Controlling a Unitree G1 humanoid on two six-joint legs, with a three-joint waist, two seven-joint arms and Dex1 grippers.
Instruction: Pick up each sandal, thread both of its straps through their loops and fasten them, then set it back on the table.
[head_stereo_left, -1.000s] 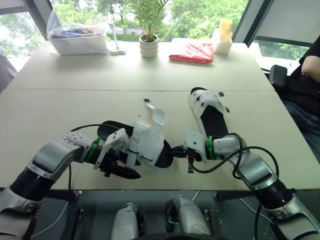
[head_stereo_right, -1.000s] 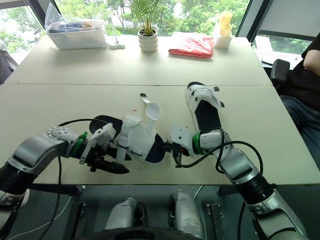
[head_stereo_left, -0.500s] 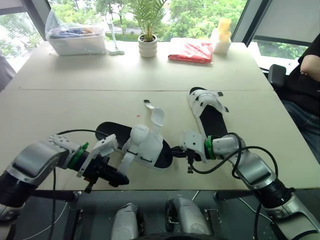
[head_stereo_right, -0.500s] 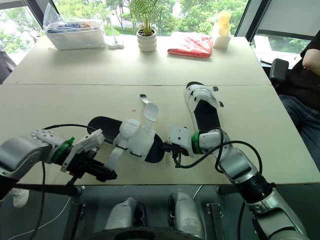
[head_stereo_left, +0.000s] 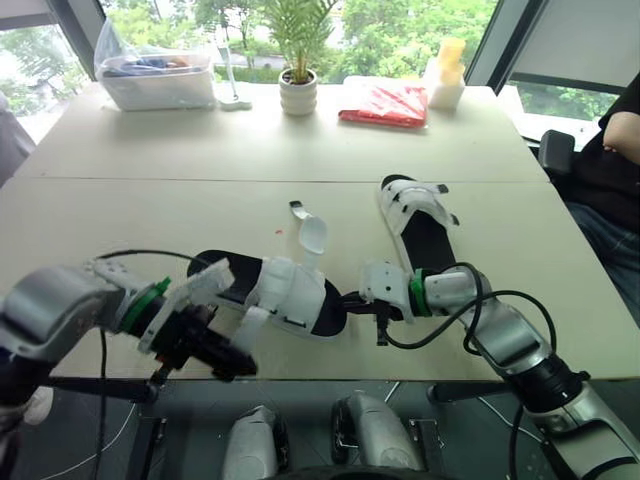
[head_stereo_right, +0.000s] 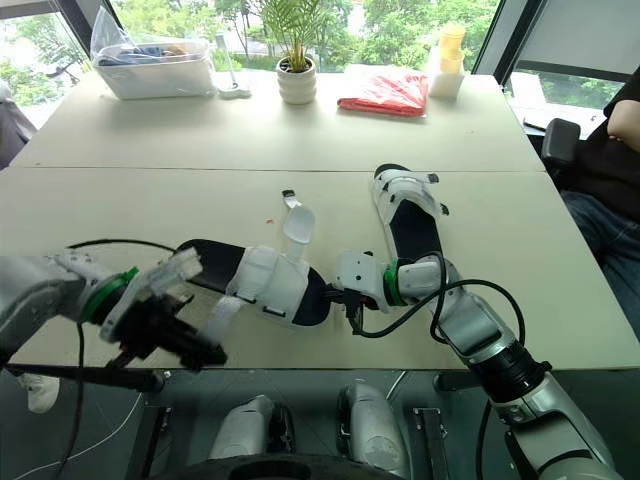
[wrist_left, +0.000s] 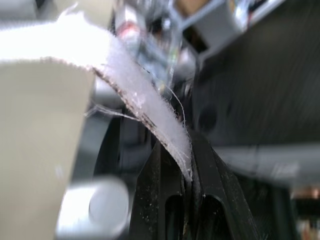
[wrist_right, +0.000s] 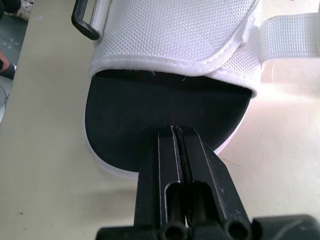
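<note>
From the head camera you have two sandals on the pale table (head_stereo_left: 120, 215), each a flat black sole with white woven straps. The near sandal (head_stereo_left: 290, 295) lies between your arms. The far sandal (head_stereo_left: 418, 222) lies beyond your right arm, its near end right by the wrist. Your left gripper (head_stereo_left: 228, 364) hangs just off the table's front edge, and a white strap (head_stereo_left: 247, 322) runs from the near sandal to it. Your right gripper (head_stereo_left: 352, 300) meets that sandal's right end.

In the left wrist view, the black fingers (wrist_left: 162, 190) are closed almost flat, pinching the fuzzy tip of the strap.

In the right wrist view, the fingers (wrist_right: 167, 150) are pressed together, pressing on top of the smooth black sole, near the woven white upper and one black loop (wrist_right: 79, 26).
</note>
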